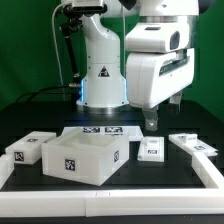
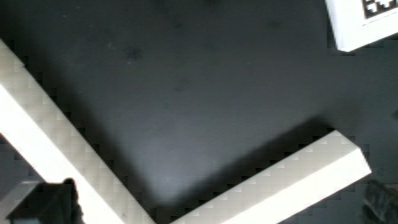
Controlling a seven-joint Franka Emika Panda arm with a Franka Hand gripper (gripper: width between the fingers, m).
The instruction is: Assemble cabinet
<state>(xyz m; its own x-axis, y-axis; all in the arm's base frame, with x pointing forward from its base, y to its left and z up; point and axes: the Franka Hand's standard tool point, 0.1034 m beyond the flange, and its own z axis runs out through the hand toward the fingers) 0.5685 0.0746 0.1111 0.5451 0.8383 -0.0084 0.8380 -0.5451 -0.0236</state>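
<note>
The white boxy cabinet body (image 1: 85, 158) with black-and-white tags sits on the black table, at the front left in the exterior view. Loose white tagged parts lie around it: a block (image 1: 30, 148) at the left, a small piece (image 1: 150, 150) to its right and a flat piece (image 1: 190, 143) further right. My gripper (image 1: 163, 115) hangs above the table over a corner of the white rail, touching nothing. Its jaws stand apart and empty. In the wrist view my gripper (image 2: 210, 218) shows both dark fingers (image 2: 45, 205) at the edge, and a tagged part (image 2: 365, 20) sits in a corner.
The marker board (image 1: 100, 131) lies behind the cabinet body. A white rail (image 1: 205, 168) borders the work area; its corner (image 2: 107, 150) fills the wrist view under my gripper. The robot base (image 1: 100, 70) stands at the back.
</note>
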